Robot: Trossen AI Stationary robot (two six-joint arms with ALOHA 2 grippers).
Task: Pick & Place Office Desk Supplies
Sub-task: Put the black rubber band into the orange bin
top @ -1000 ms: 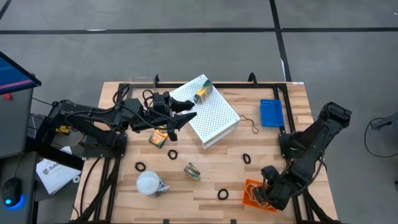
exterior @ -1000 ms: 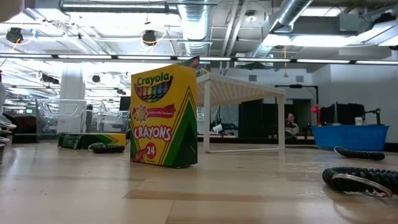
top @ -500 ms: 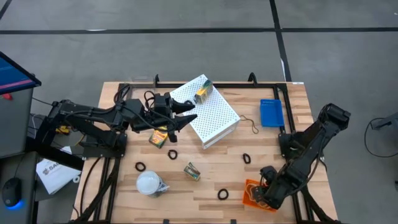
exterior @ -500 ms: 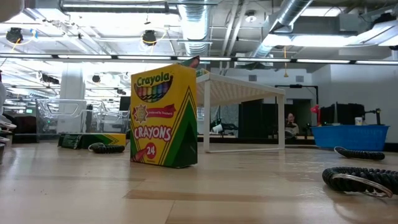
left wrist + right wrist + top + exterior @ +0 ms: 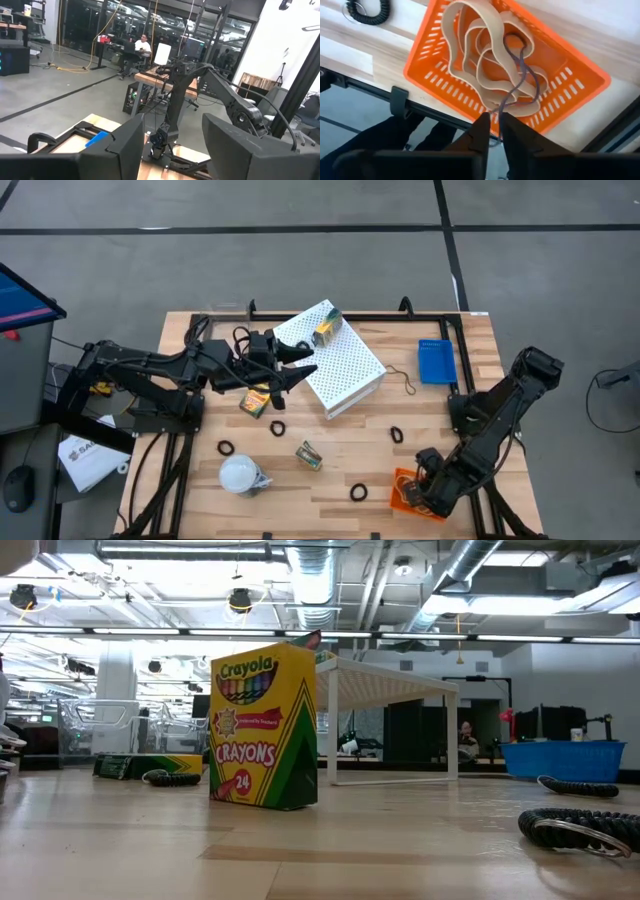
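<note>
**Left arm.** The left gripper (image 5: 302, 360) hovers at the edge of the white perforated box (image 5: 345, 370), fingers spread, holding nothing. One crayon box (image 5: 255, 400) lies flat on the table (image 5: 200, 470) just beside it, and another (image 5: 327, 330) sits on top of the perforated box.

**Loose stock, mid-table.** A third crayon box (image 5: 309, 455) and black rings (image 5: 358, 493) are still to be collected.

**Right arm.** The right gripper (image 5: 492, 125) is over the orange basket (image 5: 427, 75) at the table's near right edge. Its fingers are drawn almost together, apparently nipping a thin dark band (image 5: 522, 65).

**The band.** It is a stretched loop inside the basket, lying over tan rubber bands (image 5: 470, 55). Its long axis runs from the basket's middle to the fingertips.

**Step.** Probably handling the band at the basket. Next the fingers must let go and lift clear without snagging the loop.
</note>
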